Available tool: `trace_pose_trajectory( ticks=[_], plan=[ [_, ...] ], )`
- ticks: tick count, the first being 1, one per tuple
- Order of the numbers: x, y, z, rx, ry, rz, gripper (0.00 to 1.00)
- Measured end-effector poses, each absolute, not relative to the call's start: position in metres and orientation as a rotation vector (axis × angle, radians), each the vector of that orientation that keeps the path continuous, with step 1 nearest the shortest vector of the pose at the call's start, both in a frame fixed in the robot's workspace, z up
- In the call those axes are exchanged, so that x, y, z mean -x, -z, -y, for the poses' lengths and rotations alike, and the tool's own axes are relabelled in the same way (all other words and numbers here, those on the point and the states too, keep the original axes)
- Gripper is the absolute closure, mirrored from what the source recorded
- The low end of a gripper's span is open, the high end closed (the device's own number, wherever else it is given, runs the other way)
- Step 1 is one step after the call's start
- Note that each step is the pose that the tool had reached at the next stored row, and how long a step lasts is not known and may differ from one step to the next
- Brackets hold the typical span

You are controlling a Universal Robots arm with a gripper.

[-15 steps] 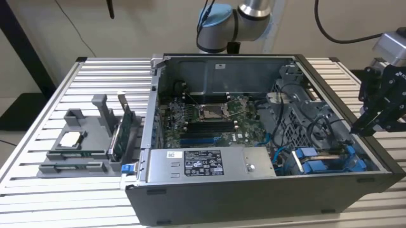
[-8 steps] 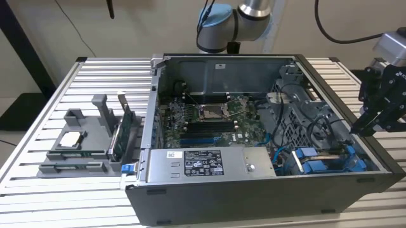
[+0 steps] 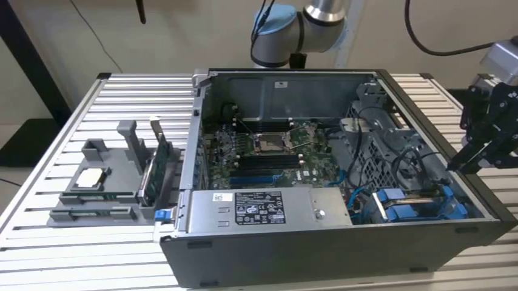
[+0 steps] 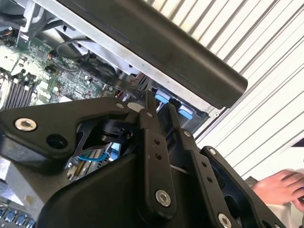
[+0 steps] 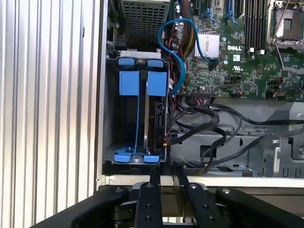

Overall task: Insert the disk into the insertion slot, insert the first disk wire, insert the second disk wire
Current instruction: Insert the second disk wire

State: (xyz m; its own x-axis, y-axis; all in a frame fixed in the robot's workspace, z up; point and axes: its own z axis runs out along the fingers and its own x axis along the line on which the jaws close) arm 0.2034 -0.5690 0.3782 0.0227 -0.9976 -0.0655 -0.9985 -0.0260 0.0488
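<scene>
Ribbed metal table (image 3: 81, 254); blue plastic disk carrier (image 5: 156, 84)

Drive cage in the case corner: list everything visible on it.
The drive cage is dark grey metal, in a corner of the open computer case beside the motherboard. Two narrow bays lie side by side, each with a blue plastic frame: tab at one end, clip at the other. The bay nearer the motherboard holds a dark flat body, edge-on; the other's contents are unclear. Black cables and a blue cable run alongside. The gripper is at the case wall, its fingertips over the rim beside the cage.
</scene>
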Motion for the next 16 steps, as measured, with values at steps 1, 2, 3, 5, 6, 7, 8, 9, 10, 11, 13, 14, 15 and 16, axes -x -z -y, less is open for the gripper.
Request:
trace_pose_trajectory(
  ticks=[1, 2, 3, 5, 6, 7, 8, 9, 10, 11, 13, 14, 15, 16],
  plan=[
    [-0.2036, -0.3779, 0.5690, 2.236, -0.134, -2.182, 0.73],
    [-0.2038, -0.3774, 0.5690, 2.234, -0.140, -2.180, 0.73],
    [-0.2039, -0.3769, 0.5690, 2.232, -0.145, -2.178, 0.73],
    [-0.2040, -0.3761, 0.5690, 2.227, -0.157, -2.172, 0.73],
    [-0.2040, -0.3757, 0.5690, 2.224, -0.163, -2.169, 0.73],
    [-0.2040, -0.3753, 0.5690, 2.221, -0.170, -2.165, 0.73],
    [-0.2040, -0.3750, 0.5690, 2.216, -0.179, -2.161, 0.73],
    [-0.2040, -0.3748, 0.5690, 2.212, -0.187, -2.156, 0.73],
    [-0.2040, -0.3745, 0.5690, 2.208, -0.195, -2.152, 0.73],
    [-0.2040, -0.3742, 0.5690, 2.204, -0.201, -2.149, 0.73],
    [-0.2040, -0.3730, 0.5690, 2.199, -0.208, -2.148, 0.73],
    [-0.2039, -0.3723, 0.5690, 2.197, -0.210, -2.150, 0.73],
    [-0.2039, -0.3716, 0.5691, 2.196, -0.212, -2.152, 0.73],
    [-0.2038, -0.3711, 0.5691, 2.194, -0.213, -2.154, 0.73]
  ],
)
